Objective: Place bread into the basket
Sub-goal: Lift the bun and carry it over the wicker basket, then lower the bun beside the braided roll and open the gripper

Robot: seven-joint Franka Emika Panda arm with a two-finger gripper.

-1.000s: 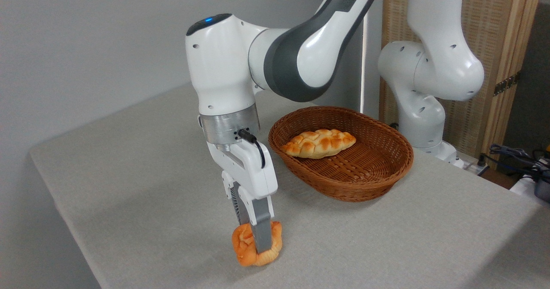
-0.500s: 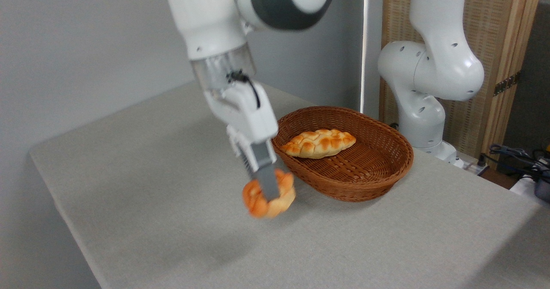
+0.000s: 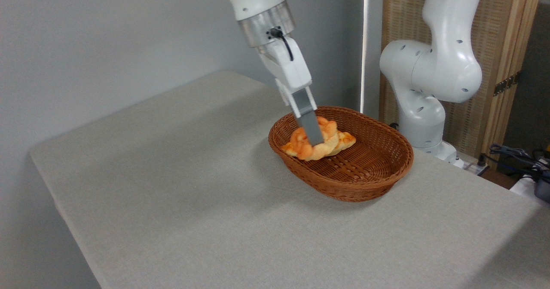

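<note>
The grey fingers (image 3: 310, 127) are pinching the golden-orange bun (image 3: 313, 145) between them, the gripper (image 3: 316, 142) tilting down over the wicker basket (image 3: 369, 179). Just behind the fingertips, a paler braided loaf (image 3: 346, 139) is lying inside the basket, which is sitting on the grey table (image 3: 172, 186).

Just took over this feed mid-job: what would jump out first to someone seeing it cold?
The gripper, reaching down from the top, is shut on the orange bun over the wicker basket at the table's right. A paler braided loaf peeks out behind the bun inside the basket. The white arm stands behind the basket at the right.
</note>
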